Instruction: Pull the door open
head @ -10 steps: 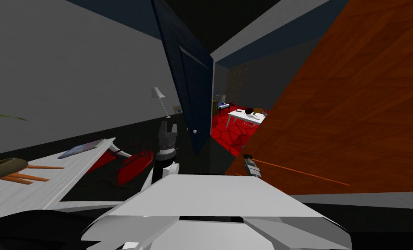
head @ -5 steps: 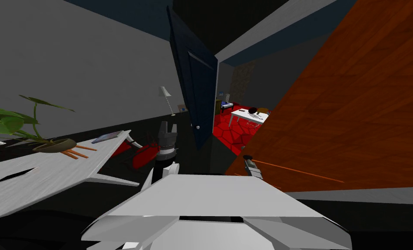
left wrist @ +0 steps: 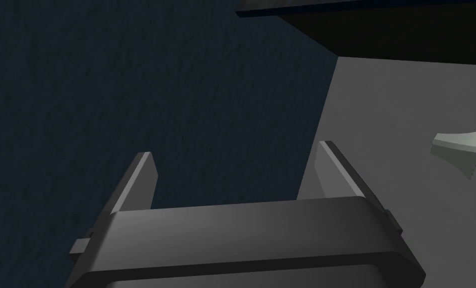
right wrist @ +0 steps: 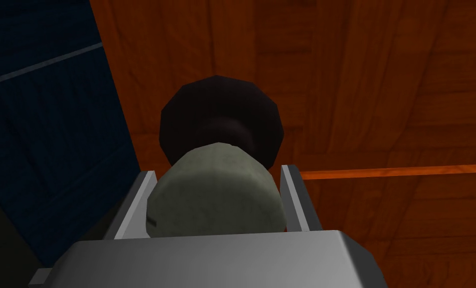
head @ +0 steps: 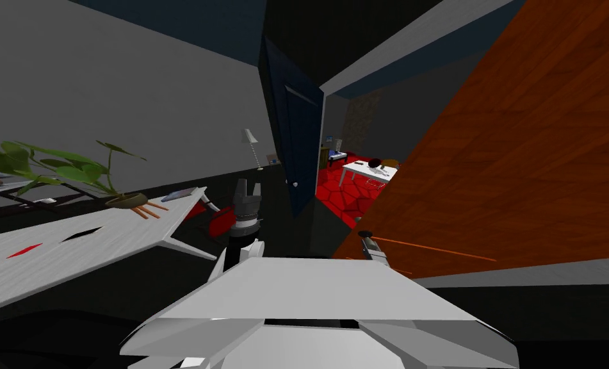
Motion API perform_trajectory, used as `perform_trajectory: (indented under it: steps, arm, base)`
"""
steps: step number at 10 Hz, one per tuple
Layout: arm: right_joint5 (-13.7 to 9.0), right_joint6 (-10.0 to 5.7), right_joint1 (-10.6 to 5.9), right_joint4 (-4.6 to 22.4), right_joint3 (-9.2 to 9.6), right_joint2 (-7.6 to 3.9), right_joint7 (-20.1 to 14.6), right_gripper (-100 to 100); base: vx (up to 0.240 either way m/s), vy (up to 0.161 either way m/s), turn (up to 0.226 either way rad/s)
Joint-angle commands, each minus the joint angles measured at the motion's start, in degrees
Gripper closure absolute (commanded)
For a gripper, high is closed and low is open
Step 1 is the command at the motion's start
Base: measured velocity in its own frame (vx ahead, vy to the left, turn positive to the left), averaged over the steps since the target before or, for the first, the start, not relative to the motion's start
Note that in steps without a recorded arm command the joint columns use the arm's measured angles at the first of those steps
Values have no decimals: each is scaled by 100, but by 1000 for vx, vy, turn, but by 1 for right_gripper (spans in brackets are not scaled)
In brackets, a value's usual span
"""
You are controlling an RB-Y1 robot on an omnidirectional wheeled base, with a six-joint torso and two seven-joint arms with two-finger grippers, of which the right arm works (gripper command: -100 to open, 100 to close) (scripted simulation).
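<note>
The wooden door [head: 520,160] stands partly swung inward on my right, because the right gripper [right wrist: 217,170] clamps its knob [right wrist: 216,200] by both sides, a hold fit for pulling. The left gripper [left wrist: 235,150] hangs spread and idle, spare for now. On the tabletop [head: 72,246] to my left, a shallow pot [head: 125,200] holds a leafy plant [head: 66,170].

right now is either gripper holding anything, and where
The right gripper grips the knob of the brown door by its sides; the left gripper holds nothing.
</note>
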Motion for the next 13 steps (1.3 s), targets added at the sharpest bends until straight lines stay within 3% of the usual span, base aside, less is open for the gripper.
perform_trajectory:
  steps: [1,9,11,13]
  arm:
    - [48,-79,-2,33,49,-34,-74,100]
    - [280,-459,-6,289,268,-249,-460,100]
    - [290,-456,-31,341,281,-246,-474,100]
    - [335,-551,-49,443,349,-288,-568,100]
  base:
    - [-187,-17,130]
    - [-204,-32,116]
    - [-154,-13,49]
    - [-176,-23,124]
